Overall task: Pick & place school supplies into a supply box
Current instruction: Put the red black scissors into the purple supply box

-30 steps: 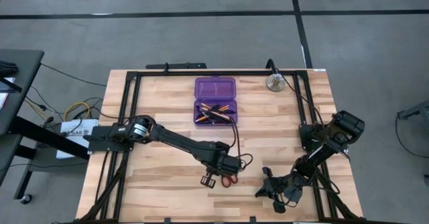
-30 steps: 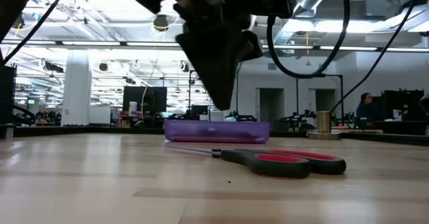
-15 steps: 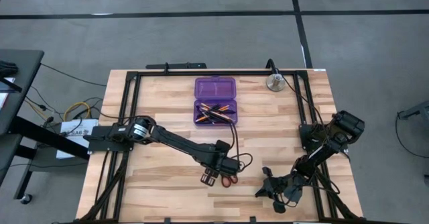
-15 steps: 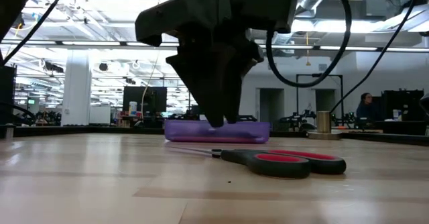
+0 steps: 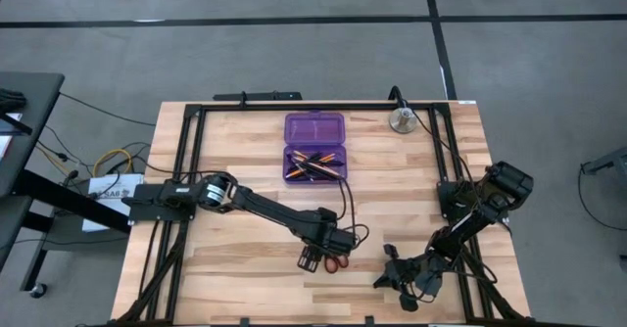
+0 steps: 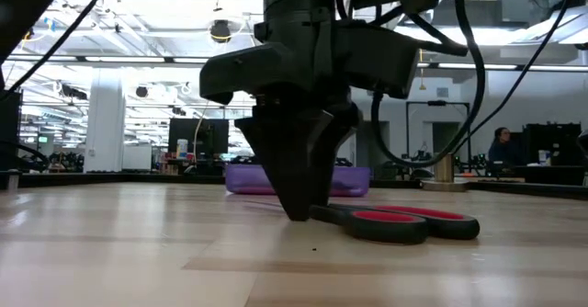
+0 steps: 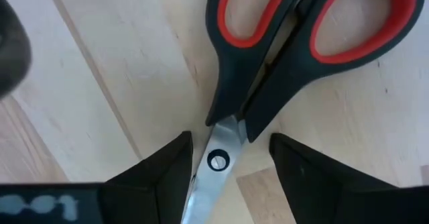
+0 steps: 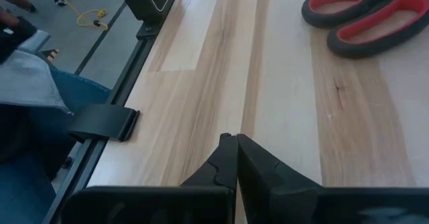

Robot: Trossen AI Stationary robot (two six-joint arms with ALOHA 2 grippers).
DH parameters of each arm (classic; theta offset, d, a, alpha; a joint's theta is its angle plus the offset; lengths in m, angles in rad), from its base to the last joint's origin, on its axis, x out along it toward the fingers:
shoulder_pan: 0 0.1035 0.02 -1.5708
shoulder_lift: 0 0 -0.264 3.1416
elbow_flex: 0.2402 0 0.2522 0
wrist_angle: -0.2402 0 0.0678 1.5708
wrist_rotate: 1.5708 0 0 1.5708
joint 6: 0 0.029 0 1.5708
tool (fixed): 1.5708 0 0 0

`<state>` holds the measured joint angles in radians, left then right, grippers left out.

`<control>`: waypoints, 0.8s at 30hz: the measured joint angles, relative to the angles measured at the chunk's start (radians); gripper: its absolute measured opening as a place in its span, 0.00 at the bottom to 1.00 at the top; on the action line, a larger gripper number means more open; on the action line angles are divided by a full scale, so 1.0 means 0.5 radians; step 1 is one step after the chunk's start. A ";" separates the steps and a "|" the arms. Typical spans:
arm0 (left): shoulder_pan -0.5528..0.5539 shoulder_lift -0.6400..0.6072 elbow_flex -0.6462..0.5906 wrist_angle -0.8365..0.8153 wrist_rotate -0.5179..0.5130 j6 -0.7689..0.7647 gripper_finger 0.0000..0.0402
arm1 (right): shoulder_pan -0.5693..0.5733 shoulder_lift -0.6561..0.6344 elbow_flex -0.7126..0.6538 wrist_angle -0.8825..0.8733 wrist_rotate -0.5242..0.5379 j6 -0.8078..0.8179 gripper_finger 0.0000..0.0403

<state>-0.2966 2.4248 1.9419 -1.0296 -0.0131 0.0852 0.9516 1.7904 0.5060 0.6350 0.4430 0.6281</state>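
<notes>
The red-and-black scissors (image 5: 334, 263) lie flat on the wooden table near its front edge, shown close up in the left wrist view (image 7: 295, 43). My left gripper (image 7: 231, 142) points straight down and is open. Its fingers stand on either side of the scissors' pivot screw (image 7: 216, 161), with the tips low at the table (image 6: 299, 215). The purple supply box (image 5: 314, 163) lies open at the table's far middle and holds orange pencils and dark pens. Its lid (image 5: 314, 128) lies flat behind it. My right gripper (image 8: 234, 139) is shut and waits at the front right (image 5: 385, 278).
A round silver disc (image 5: 401, 121) sits at the far right corner. Black frame rails (image 5: 186, 170) run along the table's edges. A person in jeans (image 8: 33, 90) stands beyond the table's edge in the right wrist view. Bare wood lies between the scissors and the box.
My left gripper has come straight down over the scissors, from well above the table to just above the wood. Its fingers have opened on the way. The scissors have stayed where they were.
</notes>
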 joint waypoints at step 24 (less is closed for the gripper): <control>-0.071 0.162 0.522 -0.392 -0.324 -0.126 0.08 | 0.004 0.000 0.000 0.003 0.005 0.000 0.00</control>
<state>-0.3319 2.5061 2.2030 -1.2257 -0.1751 0.0223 0.9535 1.7905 0.5060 0.6368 0.4458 0.6280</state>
